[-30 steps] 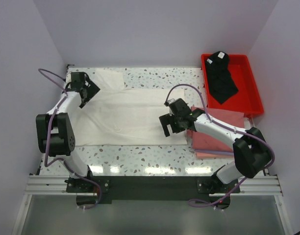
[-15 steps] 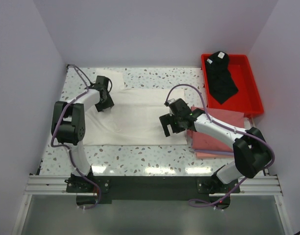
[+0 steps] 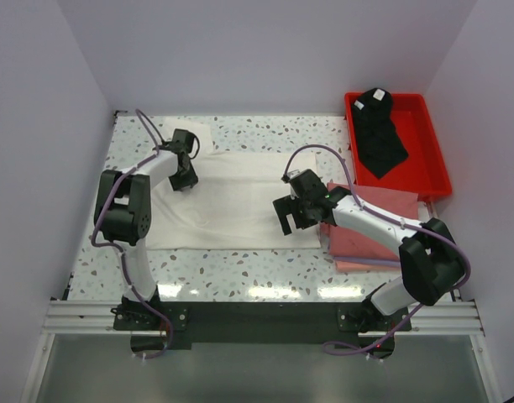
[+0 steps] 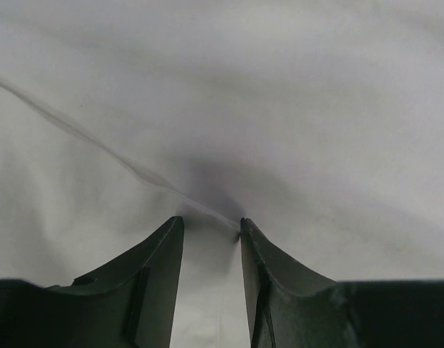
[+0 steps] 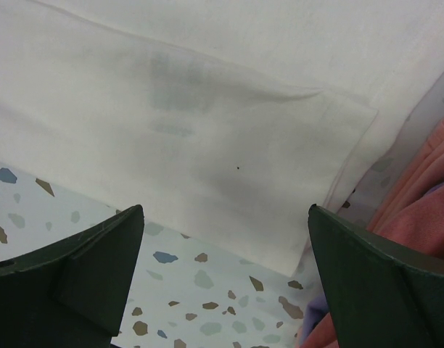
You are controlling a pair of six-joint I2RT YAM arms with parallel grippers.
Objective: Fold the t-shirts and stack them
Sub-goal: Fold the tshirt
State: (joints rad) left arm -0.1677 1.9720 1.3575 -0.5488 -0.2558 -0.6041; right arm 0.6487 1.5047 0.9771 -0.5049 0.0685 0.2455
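White t-shirt point(image 4: 294, 101) crease runs between left fingers point(image 4: 153, 283); top view hides it.

Speckled table point(image 3: 274, 130) carries a white shirt point(image 3: 232, 201), pink stack point(image 3: 395, 201) — and red tray point(image 3: 425, 147).

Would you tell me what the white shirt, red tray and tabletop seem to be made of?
White shirt: soft matte cloth, it creases. Red tray: probably plastic, smooth moulded walls. Tabletop: speckled terrazzo-look surface, slightly shiny; true material unclear.

left gripper point(image 4: 211, 220): 6 o'clock, fingers narrowly apart
white t-shirt point(image 4: 294, 101): crease running from 10 o'clock to fingertips
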